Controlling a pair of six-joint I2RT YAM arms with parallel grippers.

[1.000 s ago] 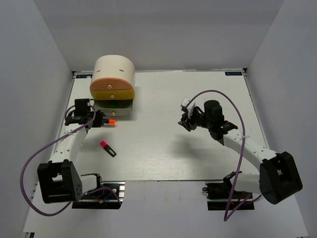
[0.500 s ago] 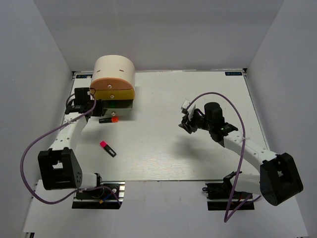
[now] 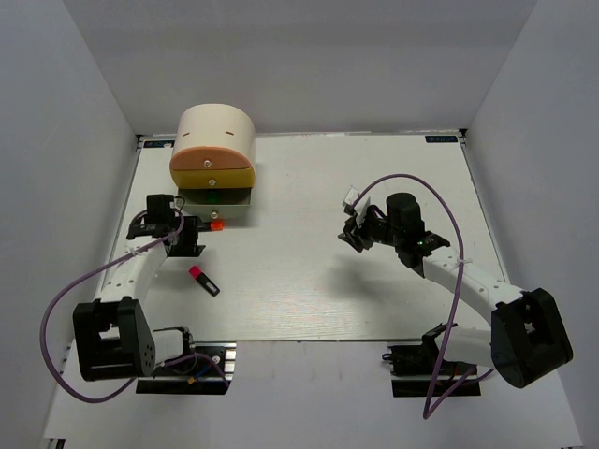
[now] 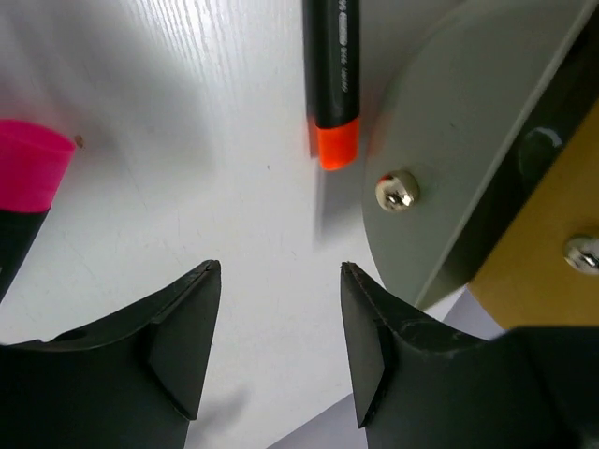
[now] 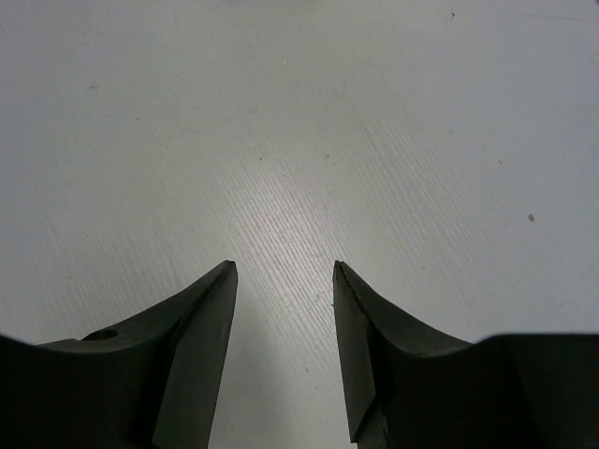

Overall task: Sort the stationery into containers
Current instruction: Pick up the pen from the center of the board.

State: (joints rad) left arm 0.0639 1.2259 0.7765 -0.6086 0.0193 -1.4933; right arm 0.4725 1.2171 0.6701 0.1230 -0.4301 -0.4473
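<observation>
- The left gripper (image 4: 279, 281) is seen parted, with nothing held.
- The right gripper (image 5: 284, 276) is likewise parted and empty.
- The orange-capped marker (image 4: 332, 84) is laid just beside the lowest drawer (image 4: 449, 159); the pink-capped marker (image 3: 203, 280) is seen nearby.

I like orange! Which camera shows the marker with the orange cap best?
The left wrist view: the orange-capped marker lies close up beside the grey drawer. In the top view it is just a tiny orange speck. The right wrist view shows only table.

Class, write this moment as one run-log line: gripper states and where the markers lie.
left gripper: open, empty | right gripper: open, empty | orange-capped marker: on table beside lowest drawer | pink-capped marker: on table
</observation>
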